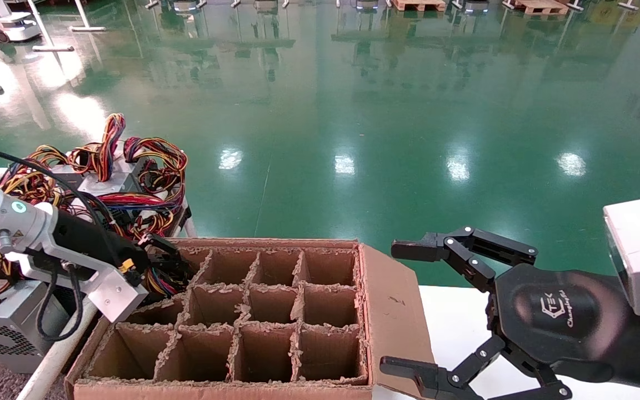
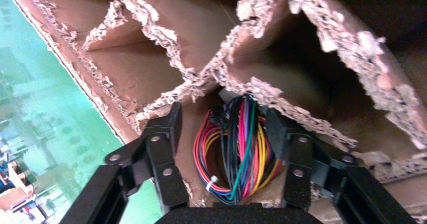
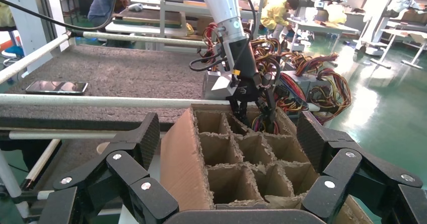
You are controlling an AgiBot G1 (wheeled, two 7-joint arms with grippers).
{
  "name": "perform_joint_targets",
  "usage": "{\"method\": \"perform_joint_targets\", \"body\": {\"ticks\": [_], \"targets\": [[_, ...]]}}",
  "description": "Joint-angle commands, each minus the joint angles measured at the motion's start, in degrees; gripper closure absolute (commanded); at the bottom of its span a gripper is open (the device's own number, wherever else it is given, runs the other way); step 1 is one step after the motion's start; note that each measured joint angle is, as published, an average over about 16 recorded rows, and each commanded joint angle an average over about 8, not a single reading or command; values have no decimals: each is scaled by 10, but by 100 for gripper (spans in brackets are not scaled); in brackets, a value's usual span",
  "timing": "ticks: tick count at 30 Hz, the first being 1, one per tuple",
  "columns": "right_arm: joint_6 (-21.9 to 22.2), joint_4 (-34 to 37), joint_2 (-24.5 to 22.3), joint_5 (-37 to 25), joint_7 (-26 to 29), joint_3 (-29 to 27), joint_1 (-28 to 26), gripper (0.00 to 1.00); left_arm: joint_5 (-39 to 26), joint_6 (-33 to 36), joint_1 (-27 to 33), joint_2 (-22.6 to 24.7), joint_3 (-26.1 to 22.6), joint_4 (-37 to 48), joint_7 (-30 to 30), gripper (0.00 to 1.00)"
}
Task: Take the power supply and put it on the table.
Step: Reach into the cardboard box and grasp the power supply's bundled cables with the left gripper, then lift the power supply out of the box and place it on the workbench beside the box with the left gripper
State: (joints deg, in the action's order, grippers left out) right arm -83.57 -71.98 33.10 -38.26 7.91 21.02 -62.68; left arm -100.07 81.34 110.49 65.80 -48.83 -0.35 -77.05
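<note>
A power supply sits in the far-left cell of the cardboard box (image 1: 392, 311). Only its bundle of coloured wires (image 2: 236, 153) shows; its body is hidden in the cell. My left gripper (image 2: 224, 118) reaches down into that cell (image 1: 164, 261), open, one finger on each side of the wire bundle. The right-hand finger is close against the wires. The white table (image 1: 453, 322) lies to the right of the box. Over it hangs my right gripper (image 1: 398, 308), wide open and holding nothing, facing the box (image 3: 229, 133).
Several more power supplies with tangled wires (image 1: 114, 172) are stacked on the cart at the left, with a grey one (image 1: 3, 328) nearest. A white rail (image 3: 100, 101) runs beside the box. The other divider cells (image 1: 267, 303) hold nothing. Green floor (image 1: 353, 111) lies beyond.
</note>
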Motion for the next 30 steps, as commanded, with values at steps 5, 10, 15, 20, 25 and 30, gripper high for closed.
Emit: {"method": "perform_joint_targets", "body": {"ticks": [5, 10, 15, 20, 25, 30], "targets": [[0, 0, 0, 0, 0, 0, 0, 0, -5, -10, 2, -5, -3, 0, -4, 100], [0, 0, 0, 0, 0, 0, 0, 0, -8, -13, 0, -2, -5, 0, -5, 100], [0, 0, 0, 0, 0, 0, 0, 0, -8, -12, -4, 2, -5, 1, -6, 100], [0, 0, 0, 0, 0, 0, 0, 0, -6, -12, -5, 2, -4, 2, -6, 100], [0, 0, 0, 0, 0, 0, 0, 0, -1, -13, -3, -3, -1, 4, -6, 100], [0, 0, 0, 0, 0, 0, 0, 0, 10, -18, -2, -13, 7, 9, -2, 100]]}}
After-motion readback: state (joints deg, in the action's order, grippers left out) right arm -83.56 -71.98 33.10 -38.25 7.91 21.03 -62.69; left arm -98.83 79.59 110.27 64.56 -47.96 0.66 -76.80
